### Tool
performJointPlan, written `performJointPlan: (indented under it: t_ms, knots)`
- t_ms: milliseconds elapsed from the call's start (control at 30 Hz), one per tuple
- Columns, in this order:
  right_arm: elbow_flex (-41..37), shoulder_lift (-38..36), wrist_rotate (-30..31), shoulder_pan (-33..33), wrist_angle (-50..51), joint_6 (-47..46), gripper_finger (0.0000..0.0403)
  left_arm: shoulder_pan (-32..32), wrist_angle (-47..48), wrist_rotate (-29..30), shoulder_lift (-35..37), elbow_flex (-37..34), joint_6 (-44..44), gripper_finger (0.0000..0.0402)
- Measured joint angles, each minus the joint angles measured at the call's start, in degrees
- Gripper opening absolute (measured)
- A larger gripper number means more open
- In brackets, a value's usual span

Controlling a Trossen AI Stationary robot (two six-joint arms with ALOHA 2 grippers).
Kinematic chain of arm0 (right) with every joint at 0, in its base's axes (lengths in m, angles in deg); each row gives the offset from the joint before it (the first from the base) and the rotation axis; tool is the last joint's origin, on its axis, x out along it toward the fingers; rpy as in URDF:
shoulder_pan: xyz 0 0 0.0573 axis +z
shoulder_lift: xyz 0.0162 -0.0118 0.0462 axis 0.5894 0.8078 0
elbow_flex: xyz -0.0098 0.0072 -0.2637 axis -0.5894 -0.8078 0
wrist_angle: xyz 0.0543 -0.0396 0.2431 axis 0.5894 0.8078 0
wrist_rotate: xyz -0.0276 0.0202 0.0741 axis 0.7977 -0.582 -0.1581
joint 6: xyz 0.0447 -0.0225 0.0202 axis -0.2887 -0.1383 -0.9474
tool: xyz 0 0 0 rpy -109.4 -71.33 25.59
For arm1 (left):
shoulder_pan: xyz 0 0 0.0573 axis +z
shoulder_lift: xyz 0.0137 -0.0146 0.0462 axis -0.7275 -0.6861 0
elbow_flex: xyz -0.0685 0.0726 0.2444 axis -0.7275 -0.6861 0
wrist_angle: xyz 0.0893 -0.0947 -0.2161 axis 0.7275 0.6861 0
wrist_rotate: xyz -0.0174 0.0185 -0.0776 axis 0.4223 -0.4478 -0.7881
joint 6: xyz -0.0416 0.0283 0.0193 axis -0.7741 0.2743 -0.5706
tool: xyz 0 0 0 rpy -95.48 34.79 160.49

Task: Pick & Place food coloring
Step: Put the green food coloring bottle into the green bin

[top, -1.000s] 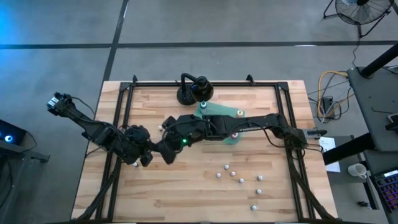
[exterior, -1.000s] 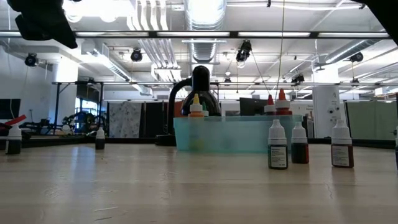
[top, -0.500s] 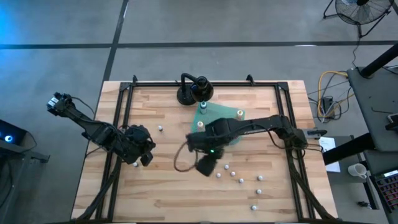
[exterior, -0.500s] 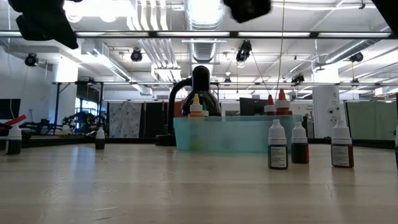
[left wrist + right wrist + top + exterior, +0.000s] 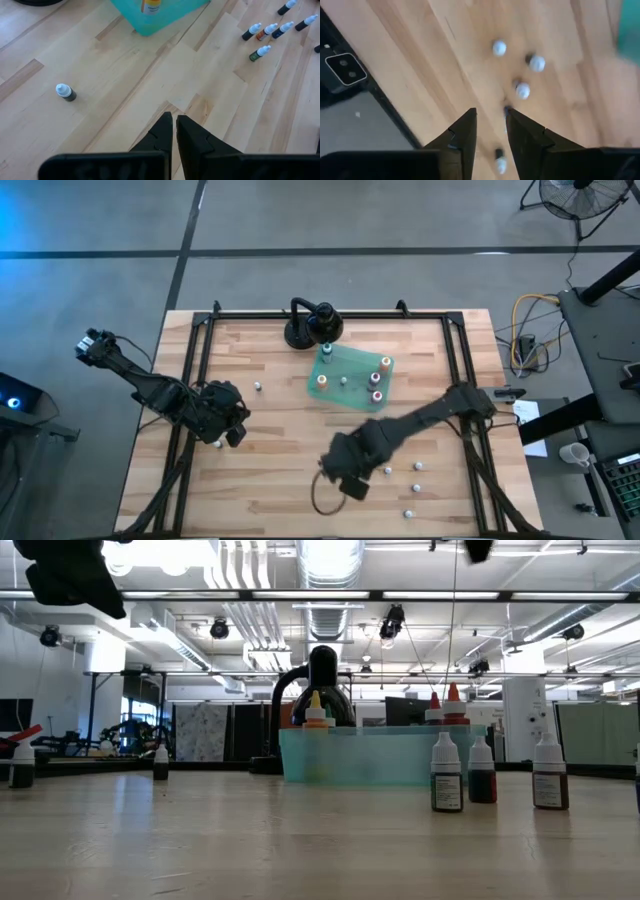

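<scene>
The food coloring bottles have white or colored caps. Several stand in the green tray [image 5: 350,375]. Several more stand loose on the wood near the right front [image 5: 417,466], and they also show in the low view [image 5: 447,776]. One bottle [image 5: 258,386] stands alone left of the tray and shows in the left wrist view [image 5: 65,92]. My right gripper [image 5: 346,476] hangs above the loose bottles [image 5: 522,90], open and empty [image 5: 491,116]. My left gripper [image 5: 226,420] waits at the left, shut and empty [image 5: 174,120].
A black round-based stand [image 5: 310,326] sits behind the tray at the far edge. A black frame rail [image 5: 190,380] runs along the table's sides. Bare wood lies between the two grippers and along the near edge.
My right gripper has swung from beside my left gripper across the table's middle toward the right and near edge, uncovering the tray. It now hangs over the loose bottles. My left arm has kept still.
</scene>
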Motion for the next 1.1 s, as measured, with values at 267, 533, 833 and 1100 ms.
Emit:
performJointPlan:
  t_ms: [267, 533, 833, 1100]
  knots:
    - [-6.0, -2.4, 2.1, 5.4, 0.2, -36.8, 0.0093, 0.0, 0.0, 0.0, 0.0, 0.0, 0.0, 0.0000]
    - [-19.4, -10.8, 1.7, 14.4, -0.3, -70.1, 0.0093, 0.0, 0.0, 0.0, 0.0, 0.0, 0.0, 0.0000]
    - [-38.4, -21.4, -0.1, 17.8, -9.4, -80.6, 0.0093, 0.0, 0.0, 0.0, 0.0, 0.0, 0.0, 0.0000]
    - [-54.7, -27.5, -0.5, 16.5, -24.8, -79.3, 0.0093, 0.0, 0.0, 0.0, 0.0, 0.0, 0.0, 0.0000]
